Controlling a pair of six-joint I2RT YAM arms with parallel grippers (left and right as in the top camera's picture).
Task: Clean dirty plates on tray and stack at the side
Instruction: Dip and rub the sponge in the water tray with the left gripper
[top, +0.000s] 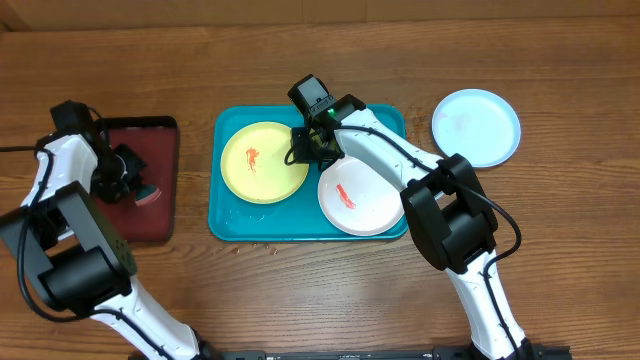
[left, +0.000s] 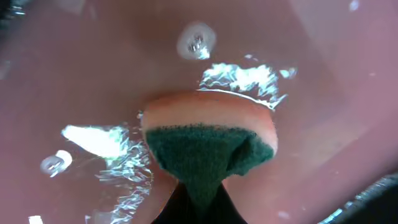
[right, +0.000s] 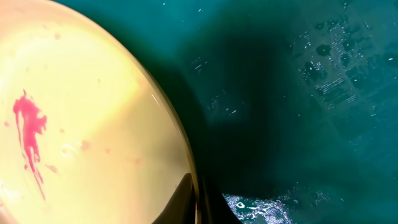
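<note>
right gripper (top: 303, 147): clamped on yellow plate (top: 262, 165) rim; plate lies to its left, on tray (top: 228, 222)
left gripper (top: 128, 172): pinching sponge (left: 208, 140), over red tray (top: 150, 228)
tip: hold rim firm, scrub smear (right: 28, 134) fully

Overhead evenly lit; wrist views soft, glare possibly off water, tray (right: 298, 124) shadowed.

The left arm (top: 62, 190) bends back on itself at the far left, wrist turned inward; the left end effector (top: 136, 183) points down, clamped on a sponge (left: 208, 143). The right arm (top: 400, 165) stretches forward and toward the left across the middle; the right end effector (top: 300, 153) is pinched tight on the rim of the yellow-green plate (top: 262, 162).
</note>
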